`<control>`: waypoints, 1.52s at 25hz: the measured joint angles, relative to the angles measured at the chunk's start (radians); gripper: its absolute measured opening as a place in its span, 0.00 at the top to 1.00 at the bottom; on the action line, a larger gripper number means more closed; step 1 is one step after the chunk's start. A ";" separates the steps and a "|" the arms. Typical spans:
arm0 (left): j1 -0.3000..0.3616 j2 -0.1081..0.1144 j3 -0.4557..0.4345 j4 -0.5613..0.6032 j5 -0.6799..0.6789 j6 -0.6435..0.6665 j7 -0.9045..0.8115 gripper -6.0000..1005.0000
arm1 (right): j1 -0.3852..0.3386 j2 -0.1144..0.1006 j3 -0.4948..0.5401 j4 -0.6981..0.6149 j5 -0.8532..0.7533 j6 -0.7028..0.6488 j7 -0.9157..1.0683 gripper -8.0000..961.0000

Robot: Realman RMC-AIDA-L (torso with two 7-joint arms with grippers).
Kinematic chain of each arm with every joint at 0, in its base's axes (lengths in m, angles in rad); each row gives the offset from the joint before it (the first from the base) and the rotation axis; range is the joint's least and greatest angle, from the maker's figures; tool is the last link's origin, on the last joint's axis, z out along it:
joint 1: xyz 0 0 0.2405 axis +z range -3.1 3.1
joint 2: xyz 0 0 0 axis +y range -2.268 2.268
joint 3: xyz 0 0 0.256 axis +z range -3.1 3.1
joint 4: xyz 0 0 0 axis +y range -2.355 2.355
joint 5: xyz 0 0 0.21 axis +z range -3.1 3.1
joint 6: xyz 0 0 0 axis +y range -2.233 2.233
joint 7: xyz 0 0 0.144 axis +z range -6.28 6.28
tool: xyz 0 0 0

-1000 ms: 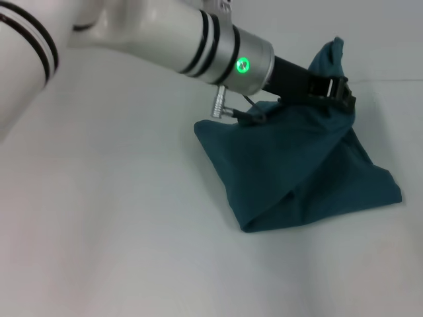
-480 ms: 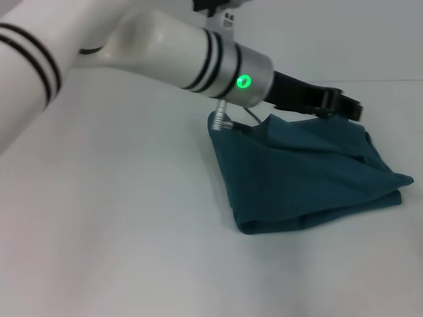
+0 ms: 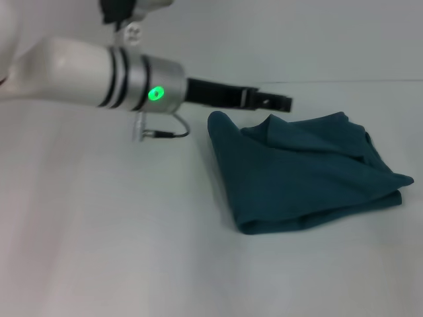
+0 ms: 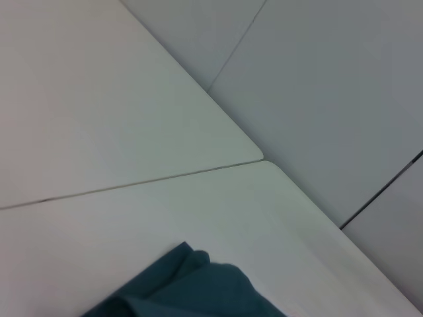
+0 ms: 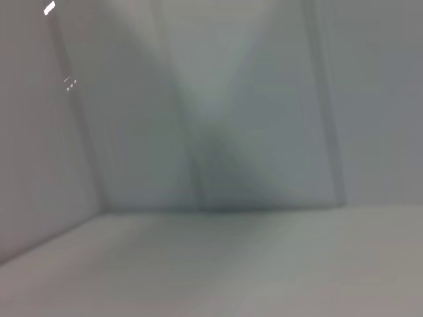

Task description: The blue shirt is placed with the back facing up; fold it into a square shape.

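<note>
The blue shirt (image 3: 310, 172) lies on the white table (image 3: 99, 238) as a compact folded bundle of several layers, right of centre in the head view, with a raised corner at its back left. My left gripper (image 3: 284, 103) hovers just above and behind that corner, apart from the cloth and holding nothing. It is seen edge-on as a thin black bar. An edge of the blue shirt (image 4: 188, 290) shows in the left wrist view. My right gripper is out of view; its wrist view shows only table and wall.
The left forearm (image 3: 99, 82), with a green light and a dangling cable (image 3: 165, 134), reaches in from the left above the table. A table seam (image 4: 132, 185) and the rounded far table corner (image 4: 271, 165) lie beyond the shirt.
My left gripper carried the lifted shirt edge down onto the bundle, let it go, and has drawn back to the left. The shirt now lies flatter.
</note>
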 joint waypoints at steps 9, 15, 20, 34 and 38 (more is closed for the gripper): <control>0.157 0.008 -0.233 0.002 -0.001 0.189 0.239 0.08 | 0.173 0.041 -0.089 -0.354 -0.454 -0.214 0.337 0.84; 0.225 0.020 -0.323 0.009 0.001 0.353 0.430 0.08 | 0.392 0.051 -0.286 -0.377 -0.846 -0.264 0.563 0.79; 0.266 0.029 -0.340 0.010 0.010 0.420 0.540 0.08 | 0.487 0.065 -0.465 -0.330 -1.027 -0.209 0.661 0.68; 0.309 0.027 -0.369 0.015 0.011 0.436 0.558 0.08 | 0.515 0.069 -0.843 -0.154 -1.085 0.083 0.878 0.20; 0.310 0.023 -0.369 0.013 0.011 0.425 0.565 0.08 | 0.494 0.069 -0.891 -0.148 -1.087 0.170 0.915 0.18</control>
